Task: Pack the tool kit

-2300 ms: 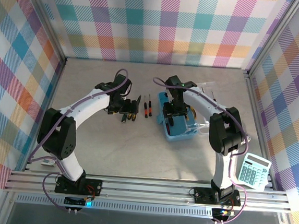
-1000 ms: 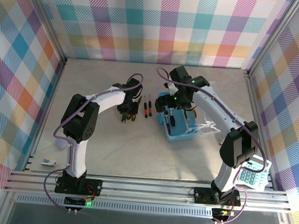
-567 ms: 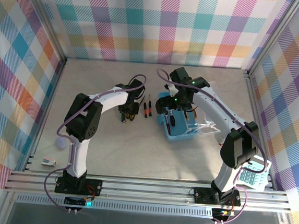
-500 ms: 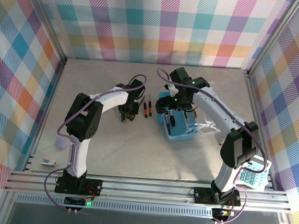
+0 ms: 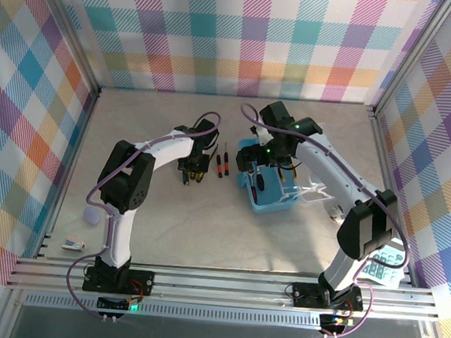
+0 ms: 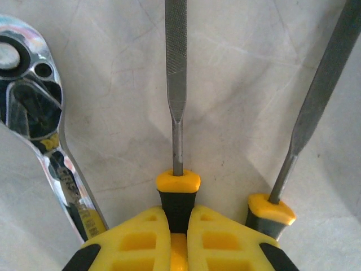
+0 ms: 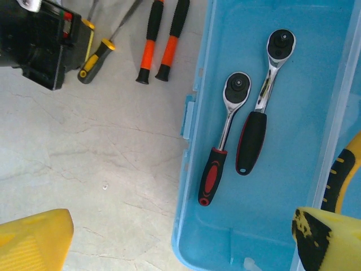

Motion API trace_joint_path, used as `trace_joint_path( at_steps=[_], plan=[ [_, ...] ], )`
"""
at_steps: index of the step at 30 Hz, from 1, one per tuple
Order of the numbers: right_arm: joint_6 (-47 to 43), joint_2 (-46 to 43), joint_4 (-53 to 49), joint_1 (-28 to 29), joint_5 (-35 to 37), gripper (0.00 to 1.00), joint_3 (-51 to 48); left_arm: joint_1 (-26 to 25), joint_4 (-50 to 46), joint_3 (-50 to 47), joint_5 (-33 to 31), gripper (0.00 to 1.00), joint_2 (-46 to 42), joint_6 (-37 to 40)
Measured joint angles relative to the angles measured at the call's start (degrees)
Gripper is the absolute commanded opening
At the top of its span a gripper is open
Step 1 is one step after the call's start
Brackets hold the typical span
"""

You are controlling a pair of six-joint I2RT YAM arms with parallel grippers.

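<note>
The left claw [image 6: 179, 223] is now clamped on the black-and-yellow handle of a file [image 6: 176, 84]; a second ago its fingers stood wider apart. The file lies flat on the worktop [image 6: 237, 90], its blade pointing straight away from the claw. A second file [image 6: 316, 113] lies just right of the claw and a chrome ratchet [image 6: 34, 107] just left. From above, these loose tools lie where they lay a second ago.

The right claw [image 7: 180, 243] has spread wide, straddling a wall of the blue case [image 7: 293, 214], one finger over the worktop and the other over the case. Ahead of it in the case, a red ratchet [image 7: 223, 141] and a black ratchet [image 7: 262, 101] lie side by side. Two orange screwdrivers [image 7: 163, 39] lie on the worktop ahead and left of it. The right arm's elbow has swung slightly outward.
</note>
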Motion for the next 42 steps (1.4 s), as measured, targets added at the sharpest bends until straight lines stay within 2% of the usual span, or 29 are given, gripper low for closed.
trace_joint_path(
  at_steps=[6,12,15,17,20,30,39,42],
  plan=[
    [0.4,-4.3,1.4,-1.8,-3.2,0.99,-1.7,0.0,-2.7,0.0,5.9,0.00,-6.6,0.4],
    [4.2,-9.6,7.7,-4.5,-10.9,0.99,-5.8,0.0,-1.3,0.2,17.5,0.00,-19.1,0.6],
    [7.8,-11.6,12.6,-6.1,-15.0,1.00,-7.6,0.0,2.5,-1.0,25.4,0.00,-24.3,-0.5],
    [10.3,-12.1,16.0,-7.0,-17.3,0.95,-7.9,-0.5,5.6,-2.9,30.4,0.00,-27.3,-1.7],
    [13.3,-11.9,20.2,-7.6,-19.6,0.88,-7.8,-1.7,8.3,-4.7,34.7,0.00,-29.6,-3.1],
    [19.5,-5.9,27.1,-7.3,-24.3,0.72,-7.0,-7.2,12.3,-6.4,38.2,0.00,-30.4,-5.5],
    [22.1,-5.6,29.6,-5.8,-25.2,0.39,-7.1,-7.9,13.1,-6.3,38.4,0.00,-30.4,-6.3],
    [22.4,-5.6,30.5,-5.4,-25.6,0.22,-7.4,-7.9,13.1,-5.8,38.4,0.00,-30.4,-6.3]
  ],
)
